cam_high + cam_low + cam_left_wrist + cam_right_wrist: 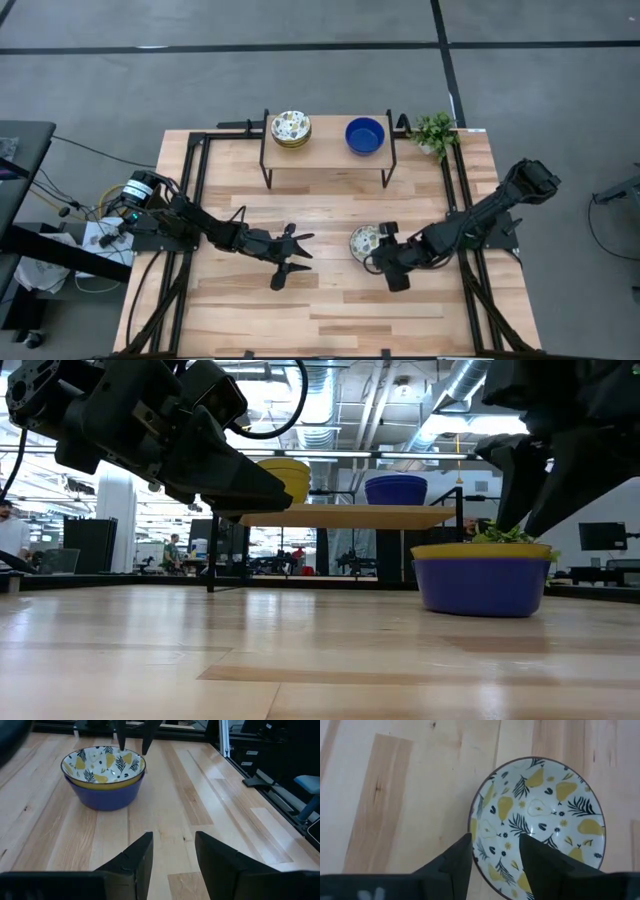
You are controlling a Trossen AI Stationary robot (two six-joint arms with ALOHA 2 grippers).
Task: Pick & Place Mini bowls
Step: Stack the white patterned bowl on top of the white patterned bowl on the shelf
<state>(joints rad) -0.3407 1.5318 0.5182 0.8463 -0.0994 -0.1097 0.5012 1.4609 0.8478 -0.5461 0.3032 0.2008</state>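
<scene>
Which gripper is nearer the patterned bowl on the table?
Right. The right gripper, open, is right above the bowl's rim; the left gripper, open, waits apart from it near the table's middle.

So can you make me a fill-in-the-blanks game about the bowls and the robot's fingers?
1. The patterned bowl on the table sits nested inside a ____ bowl.
2. The pattern inside it shows yellow ____.
3. On the small shelf, the stack of bowls beside the patterned stack is coloured ____.
4. The right gripper has its fingers open over the rim of the patterned ____.

Missing words: blue; pears; blue; bowl
</scene>
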